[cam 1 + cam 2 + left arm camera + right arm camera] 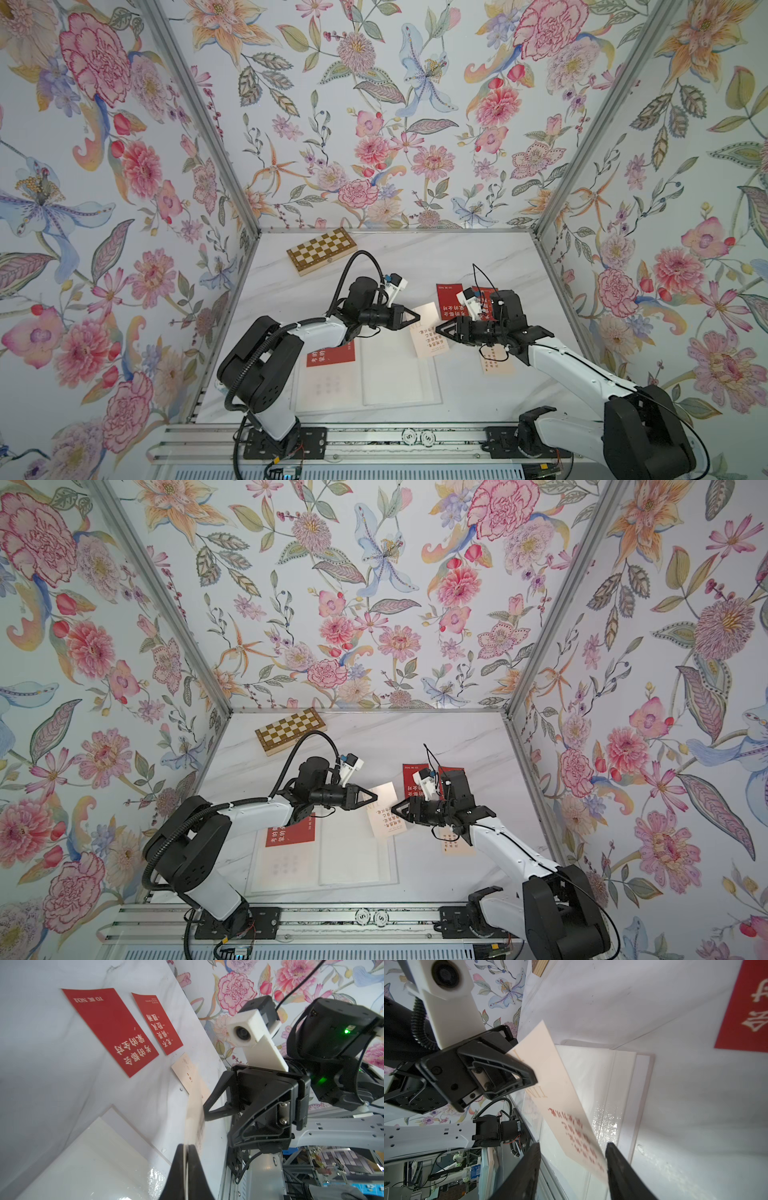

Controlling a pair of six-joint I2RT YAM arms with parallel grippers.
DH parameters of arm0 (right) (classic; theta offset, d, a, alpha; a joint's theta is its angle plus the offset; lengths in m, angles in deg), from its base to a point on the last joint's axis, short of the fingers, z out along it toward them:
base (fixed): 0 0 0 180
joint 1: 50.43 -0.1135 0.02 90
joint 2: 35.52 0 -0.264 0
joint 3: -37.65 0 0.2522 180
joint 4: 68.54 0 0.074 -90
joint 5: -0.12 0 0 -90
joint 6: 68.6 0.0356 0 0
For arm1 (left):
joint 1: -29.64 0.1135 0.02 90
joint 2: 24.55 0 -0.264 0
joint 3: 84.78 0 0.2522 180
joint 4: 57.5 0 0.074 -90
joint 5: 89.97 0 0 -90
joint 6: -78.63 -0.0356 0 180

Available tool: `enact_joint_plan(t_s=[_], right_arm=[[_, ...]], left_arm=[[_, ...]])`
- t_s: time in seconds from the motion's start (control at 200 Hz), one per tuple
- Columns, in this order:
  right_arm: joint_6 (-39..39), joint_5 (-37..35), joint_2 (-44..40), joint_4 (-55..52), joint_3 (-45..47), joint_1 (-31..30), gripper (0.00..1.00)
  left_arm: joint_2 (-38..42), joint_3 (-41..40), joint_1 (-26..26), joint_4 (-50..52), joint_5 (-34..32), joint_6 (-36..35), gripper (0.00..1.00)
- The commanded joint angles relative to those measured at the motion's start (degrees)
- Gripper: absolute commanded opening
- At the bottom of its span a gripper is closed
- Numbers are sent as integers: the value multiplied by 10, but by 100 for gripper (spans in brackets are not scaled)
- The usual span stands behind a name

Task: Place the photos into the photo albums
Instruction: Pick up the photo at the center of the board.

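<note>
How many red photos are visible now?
3. One red photo lies on the album, partly hidden by the left arm; two more lie side by side on the table beyond the right arm. Others could be hidden.

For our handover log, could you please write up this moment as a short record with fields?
left gripper: shut on cream card
right gripper: open, jaws either side of that card's other end
photo album: open on table
red card: over album's left page; sleeved or not, cannot tell
loose on table: two red cards, another cream card
chessboard box: far left of table, untouched
</note>
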Motion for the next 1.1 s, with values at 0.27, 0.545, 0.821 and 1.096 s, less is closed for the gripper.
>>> enact_joint_plan(t_s=[0.27, 0.545, 0.821, 1.096], right_arm=[[126, -72, -4, 138, 57, -70, 58], [235, -121, 66, 329, 68, -140, 63], [295, -138, 198, 465, 29, -177, 63], [372, -124, 317, 626, -15, -197, 60]], left_arm=[[116, -95, 73, -68, -149, 95, 0], [149, -161, 82, -141, -214, 178, 0], [174, -196, 86, -180, -239, 217, 0], [188, -213, 89, -181, -242, 229, 0]])
